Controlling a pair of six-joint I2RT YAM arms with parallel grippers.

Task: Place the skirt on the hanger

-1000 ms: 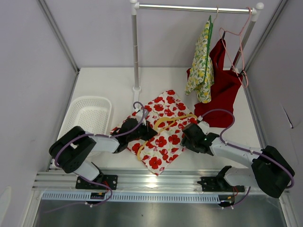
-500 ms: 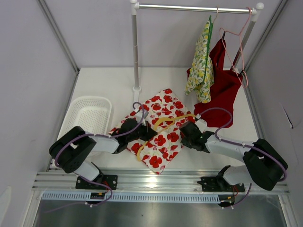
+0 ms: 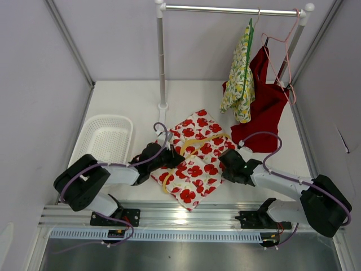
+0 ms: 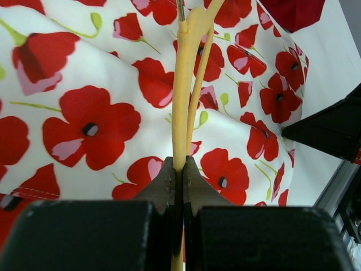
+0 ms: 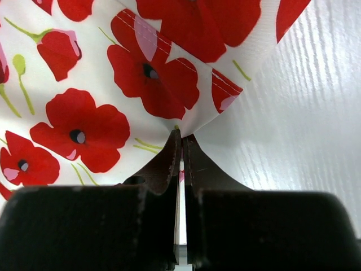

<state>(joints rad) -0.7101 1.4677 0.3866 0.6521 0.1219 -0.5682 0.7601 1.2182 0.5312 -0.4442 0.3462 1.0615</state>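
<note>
Skirt (image 3: 194,172), white with red poppies, lies flat on the white table (image 3: 130,99) at centre. It is set as a diamond, with one corner pointing far toward the rack pole (image 3: 162,62) and one pointing near toward the arm bases.

1. Far left: a white mesh basket (image 3: 107,135) stands on the table, apart from the skirt.
2. Left gripper (image 4: 179,166): jaws pressed together on the yellow hanger (image 4: 183,84), pinching its thin bar. The hanger lies on top of the skirt, its long axis running from near-left to far-right.
3. Right gripper (image 5: 181,135): jaws closed on the skirt's right hem, pinching a fold of fabric just above the table.
4. Far right: a yellow floral garment (image 3: 241,79) and a red garment (image 3: 265,107) hang from the rail (image 3: 231,9).
</note>
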